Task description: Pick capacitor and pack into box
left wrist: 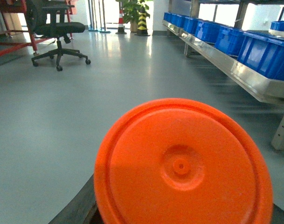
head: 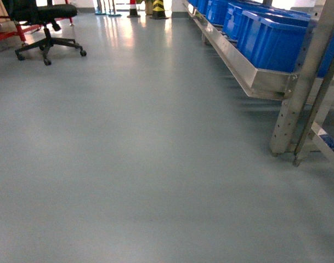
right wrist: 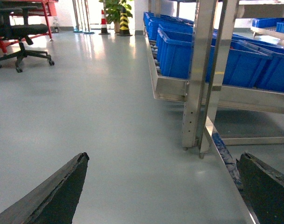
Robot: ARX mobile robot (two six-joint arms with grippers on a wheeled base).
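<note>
A round orange capacitor (left wrist: pixel 181 165) fills the lower half of the left wrist view, its flat end face turned to the camera. My left gripper (left wrist: pixel 179 212) is shut on it. Two dark fingers show, at the capacitor's lower left and lower right edges. In the right wrist view my right gripper (right wrist: pixel 162 186) stands open above the grey floor, with nothing between its two dark fingers (right wrist: pixel 53 191). The box is out of view. Neither gripper appears in the head view.
A steel rack (head: pixel 249 76) holding blue bins (head: pixel 271 38) runs along the right, its legs (head: pixel 290 104) on the floor. A black office chair (head: pixel 46 22) stands far left. A traffic cone (head: pixel 133 8) and a striped bollard (head: pixel 158 8) are at the back.
</note>
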